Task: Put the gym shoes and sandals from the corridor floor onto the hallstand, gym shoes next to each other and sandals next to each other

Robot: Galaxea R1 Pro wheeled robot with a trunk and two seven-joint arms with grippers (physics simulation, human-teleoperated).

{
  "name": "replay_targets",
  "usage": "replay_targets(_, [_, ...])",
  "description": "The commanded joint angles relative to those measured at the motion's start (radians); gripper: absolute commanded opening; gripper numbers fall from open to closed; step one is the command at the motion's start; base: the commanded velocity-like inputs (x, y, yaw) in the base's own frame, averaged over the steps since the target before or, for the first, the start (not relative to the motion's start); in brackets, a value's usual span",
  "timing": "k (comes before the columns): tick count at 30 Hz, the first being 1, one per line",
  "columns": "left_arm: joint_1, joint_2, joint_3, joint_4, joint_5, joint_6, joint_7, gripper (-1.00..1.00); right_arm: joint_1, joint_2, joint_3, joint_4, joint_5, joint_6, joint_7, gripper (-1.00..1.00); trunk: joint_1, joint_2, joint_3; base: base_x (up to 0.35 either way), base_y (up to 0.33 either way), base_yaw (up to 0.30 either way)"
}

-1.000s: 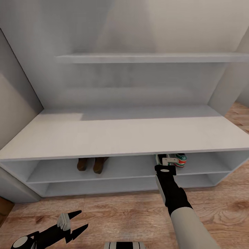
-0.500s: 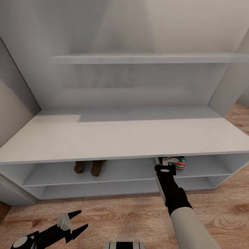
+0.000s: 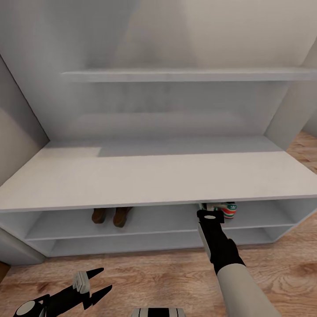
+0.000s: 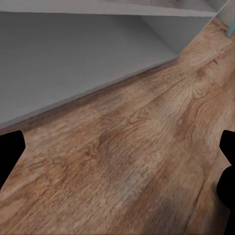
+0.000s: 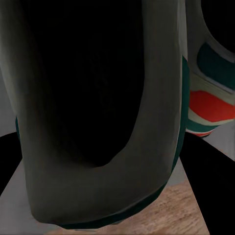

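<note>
Head view, nearest first: the left gripper [image 3: 94, 284] hangs low over the corridor floor [image 3: 154, 277], jaws spread and empty. The right arm reaches straight forward, wrist under the hallstand [image 3: 154, 180] bench top; its grip can't be judged. Gym shoes [image 3: 224, 208] sit just beyond on the upper shelf, sandals [image 3: 110, 215] further left.
</note>
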Motion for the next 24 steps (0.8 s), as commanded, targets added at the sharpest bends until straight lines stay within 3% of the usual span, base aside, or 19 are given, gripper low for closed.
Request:
replay_targets(1, [-0.001,0.0,0.003,0.0,-0.005,-0.009,-0.003,1.0,0.0,0.001,-0.002,-0.001,0.009,0.007,0.002,-1.0,0.0,0.0,-0.001,0.011,-0.006,0.0])
replay_targets(24, [-0.001,0.0,0.004,0.0,-0.006,-0.009,-0.002,1.0,0.0,0.001,-0.002,0.0,0.009,0.007,0.002,-1.0,0.0,0.0,-0.001,0.028,-0.016,0.0])
